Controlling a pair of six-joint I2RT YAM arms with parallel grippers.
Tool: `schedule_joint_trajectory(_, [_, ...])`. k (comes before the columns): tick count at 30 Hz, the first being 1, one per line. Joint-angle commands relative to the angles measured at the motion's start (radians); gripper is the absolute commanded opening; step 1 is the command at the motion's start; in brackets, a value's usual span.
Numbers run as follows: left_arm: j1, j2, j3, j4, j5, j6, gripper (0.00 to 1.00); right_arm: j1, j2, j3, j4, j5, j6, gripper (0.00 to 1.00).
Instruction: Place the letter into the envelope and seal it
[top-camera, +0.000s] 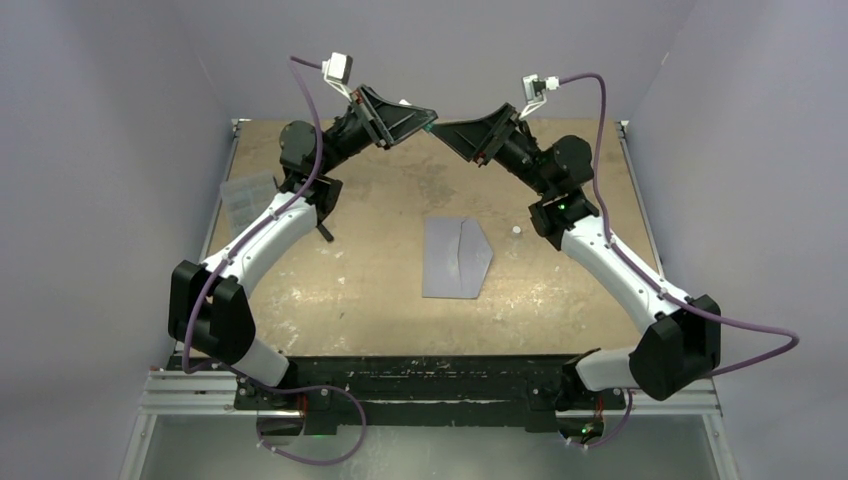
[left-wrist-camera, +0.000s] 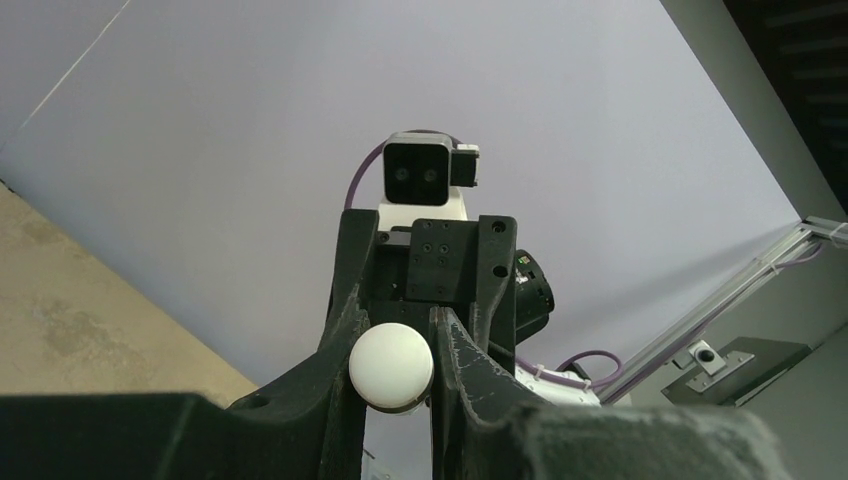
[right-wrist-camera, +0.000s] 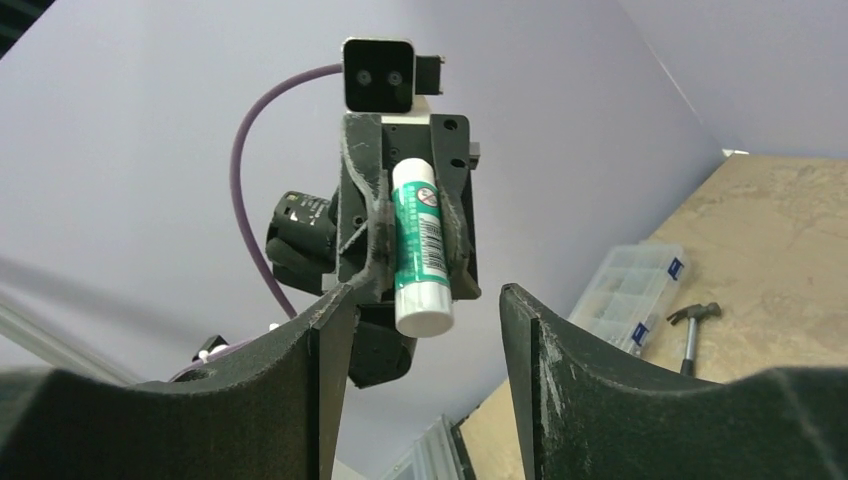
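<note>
The grey-blue envelope (top-camera: 456, 258) lies flat in the middle of the table, its pointed flap toward the right. The letter is out of view. Both arms are raised over the table's far side, grippers tip to tip. My left gripper (top-camera: 422, 118) (left-wrist-camera: 395, 335) is shut on a green-and-white glue stick (right-wrist-camera: 418, 250), whose round white end (left-wrist-camera: 391, 366) shows between the fingers. My right gripper (top-camera: 447, 131) (right-wrist-camera: 424, 300) is open, its fingers standing either side of the stick's white end without touching it.
A small white cap (top-camera: 516, 230) rests on the table right of the envelope. A clear ribbed plastic box (top-camera: 247, 197) (right-wrist-camera: 630, 295) sits at the far left, with a small hammer (right-wrist-camera: 690, 330) (top-camera: 325, 230) near it.
</note>
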Motion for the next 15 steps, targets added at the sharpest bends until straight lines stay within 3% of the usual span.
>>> schedule_joint_trajectory(1, [-0.003,-0.03,0.038,0.077,-0.007,-0.008,0.0,0.005,-0.027,0.004,-0.017,-0.006,-0.022,0.57])
schedule_joint_trajectory(3, [-0.003,-0.029,0.038,0.081,-0.003,-0.012,0.0,0.005,-0.022,0.004,0.006,-0.018,-0.008,0.52])
schedule_joint_trajectory(11, [-0.003,-0.044,0.016,0.148,-0.002,-0.022,0.0,0.006,0.035,-0.013,0.229,-0.079,0.276,0.04])
schedule_joint_trajectory(15, [-0.003,-0.05,-0.007,0.315,0.013,0.02,0.0,0.007,0.045,-0.091,0.37,-0.052,0.559,0.0])
